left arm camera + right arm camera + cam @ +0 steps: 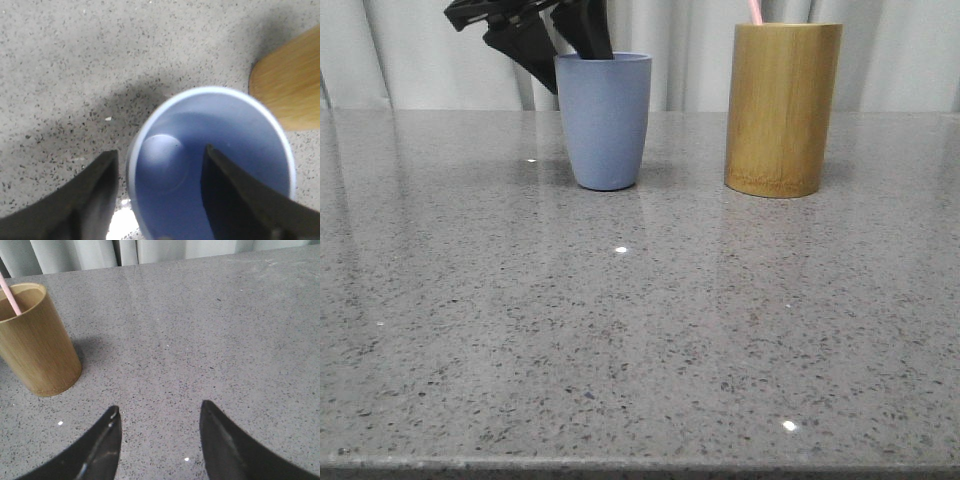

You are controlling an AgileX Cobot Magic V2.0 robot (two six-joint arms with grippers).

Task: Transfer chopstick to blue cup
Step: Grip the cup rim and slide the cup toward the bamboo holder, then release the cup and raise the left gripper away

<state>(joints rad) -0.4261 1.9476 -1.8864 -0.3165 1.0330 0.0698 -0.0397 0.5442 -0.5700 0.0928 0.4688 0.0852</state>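
The blue cup [605,125] stands upright on the table, left of centre at the back. My left gripper [565,50] is open at its top and straddles the rim. In the left wrist view [161,150] one finger [95,195] is outside the cup [225,150] and the other is inside it. The cup's inside looks empty. One pale pink chopstick [755,12] sticks out of the bamboo cylinder [782,110]; only its upper end shows. It also shows in the right wrist view [10,297]. My right gripper [160,406] is open and empty over bare table, apart from the cylinder [37,347].
The grey speckled stone table [620,350] runs to a front edge at the bottom of the front view. Pale curtains [420,50] hang behind it. The bamboo cylinder [292,85] stands close to the right of the blue cup.
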